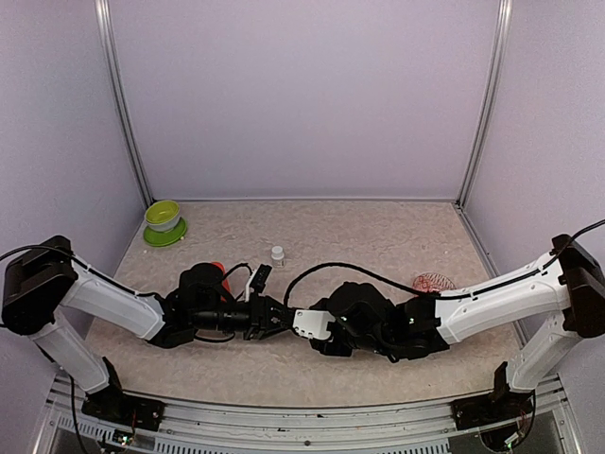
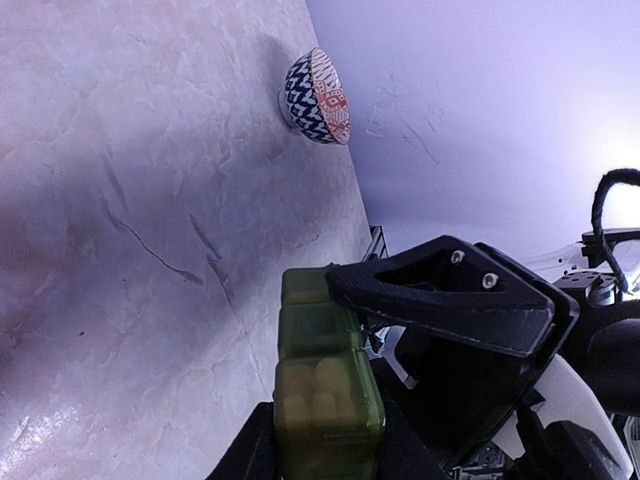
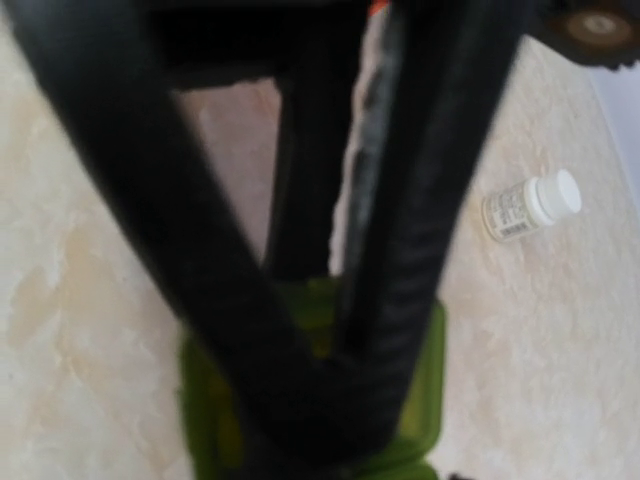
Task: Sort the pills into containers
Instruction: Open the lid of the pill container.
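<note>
**A:** Lilac walls, marbled desk [image 1: 397,246]. The left tool [image 1: 276,317] and right tool [image 1: 301,322] are meeting over it.

**B:** From the left wrist, the left tool is gripping the containers [image 2: 320,330]. The row is pointing lengthwise toward the right tool, and pale pills [image 2: 316,388] are showing in the near box.

**A:** The right wrist view is blurring, so I cannot tell that tool's state. Sorting is looking partly done.

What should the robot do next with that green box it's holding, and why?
Probably ease the right pincer shut on the containers. The left pincer grips them, the right one's fingers sit blurred against the same green boxes, and the pill bottle lies capped on the table.
</note>
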Motion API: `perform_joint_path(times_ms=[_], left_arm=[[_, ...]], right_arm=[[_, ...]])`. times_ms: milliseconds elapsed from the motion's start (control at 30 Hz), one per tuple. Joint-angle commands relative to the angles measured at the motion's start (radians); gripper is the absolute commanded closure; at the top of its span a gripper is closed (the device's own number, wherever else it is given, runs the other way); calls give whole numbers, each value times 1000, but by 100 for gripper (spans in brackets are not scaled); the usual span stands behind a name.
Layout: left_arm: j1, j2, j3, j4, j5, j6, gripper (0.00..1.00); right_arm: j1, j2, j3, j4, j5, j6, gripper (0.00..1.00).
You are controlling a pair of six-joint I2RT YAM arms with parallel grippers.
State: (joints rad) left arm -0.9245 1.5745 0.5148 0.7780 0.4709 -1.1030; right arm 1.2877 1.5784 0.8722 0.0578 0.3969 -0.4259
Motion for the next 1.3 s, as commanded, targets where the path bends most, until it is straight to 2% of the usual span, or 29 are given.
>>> perform_joint_path(times_ms=[0, 367, 667, 800, 933, 1267], left_arm=[[-5, -2, -15, 26, 3, 0, 69], [-7, -2, -17, 21, 2, 1, 75], [-5, -1, -24, 17, -3, 9, 75], [-5, -2, -24, 18, 3, 15, 75], [-5, 2, -21, 19, 10, 19, 75], [-7, 0, -23, 33, 17, 14, 75]], right_arm=[[15, -3, 23, -16, -16, 30, 42], [15, -30, 8, -23, -17, 47, 38], [15, -19, 33, -84, -22, 29, 43], [13, -4, 48, -124, -15, 33, 36], [12, -3, 53, -126, -36, 33, 36], [-11, 15, 54, -114, -31, 20, 43]])
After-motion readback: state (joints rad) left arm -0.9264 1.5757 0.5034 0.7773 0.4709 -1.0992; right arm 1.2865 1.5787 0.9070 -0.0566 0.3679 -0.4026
